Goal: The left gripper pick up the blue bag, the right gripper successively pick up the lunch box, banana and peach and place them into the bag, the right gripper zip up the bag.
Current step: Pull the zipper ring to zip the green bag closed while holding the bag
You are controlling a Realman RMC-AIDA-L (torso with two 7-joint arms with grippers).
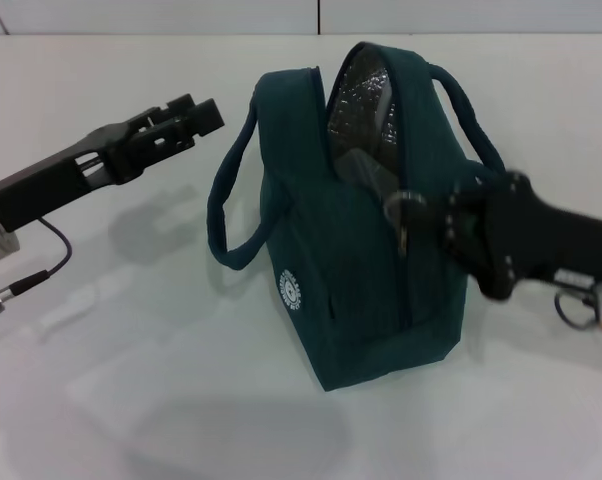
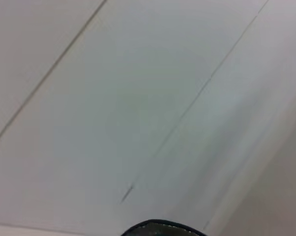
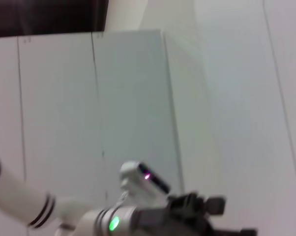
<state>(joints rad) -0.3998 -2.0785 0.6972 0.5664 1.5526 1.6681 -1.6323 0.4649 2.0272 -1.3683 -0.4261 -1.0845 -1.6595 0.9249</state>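
Head view – right end effector (image 1: 413, 215) pinching bag (image 1: 361, 270) zipper; left end effector (image 1: 196, 113) clear, empty-handed, ajar.

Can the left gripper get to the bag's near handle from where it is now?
Probably yes. The left gripper hangs just beside the bag, and nothing lies between it and the handle loop drooping on that side.

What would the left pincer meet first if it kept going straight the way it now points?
Probably the blue bag: the left pincer points toward the bag's near carry handle and upper side. It seems held above the table, so depth is unclear and it might pass just above the handle.
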